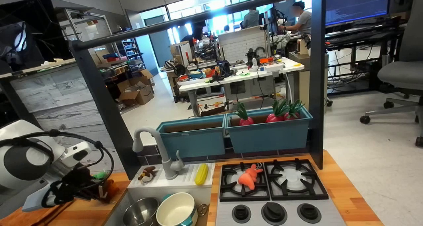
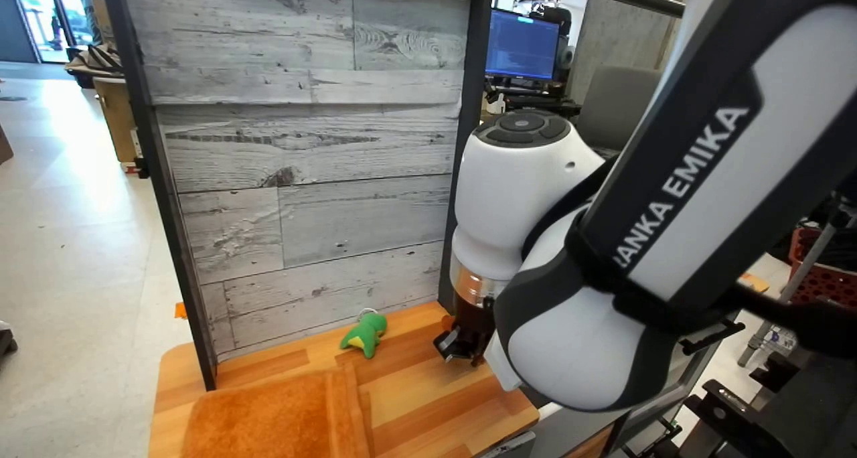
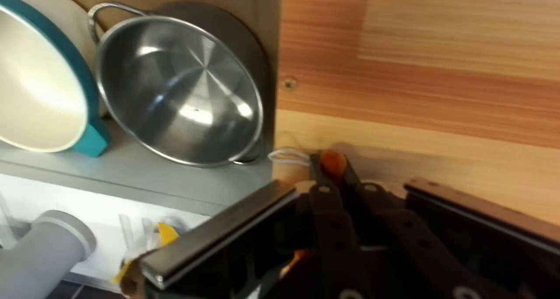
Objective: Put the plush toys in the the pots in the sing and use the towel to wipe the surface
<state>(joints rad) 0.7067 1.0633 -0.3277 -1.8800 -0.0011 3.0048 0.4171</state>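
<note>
My gripper (image 3: pixel 331 170) is shut on a small orange plush toy (image 3: pixel 333 162), whose white loop sticks out to one side. In an exterior view the orange toy (image 1: pixel 111 187) shows beside the gripper (image 1: pixel 103 197), over the wooden counter. A steel pot (image 3: pixel 179 93) and a cream pot with teal handles (image 3: pixel 37 78) stand in the sink (image 1: pixel 205 195), left of the gripper in the wrist view. A green dinosaur plush (image 2: pixel 367 334) lies on the counter near the folded orange towel (image 2: pixel 268 418). A coral plush (image 1: pixel 250 177) lies on a burner. A brown plush (image 1: pixel 147 174) lies on the sink ledge.
A grey faucet (image 1: pixel 167 156) rises behind the sink, with a yellow corn-like toy (image 1: pixel 201 174) beside it. Teal planters (image 1: pixel 267 133) stand at the back, one with red vegetables. A grey wood-look panel (image 2: pixel 321 177) borders the counter. The stove (image 1: pixel 274 179) is beside the sink.
</note>
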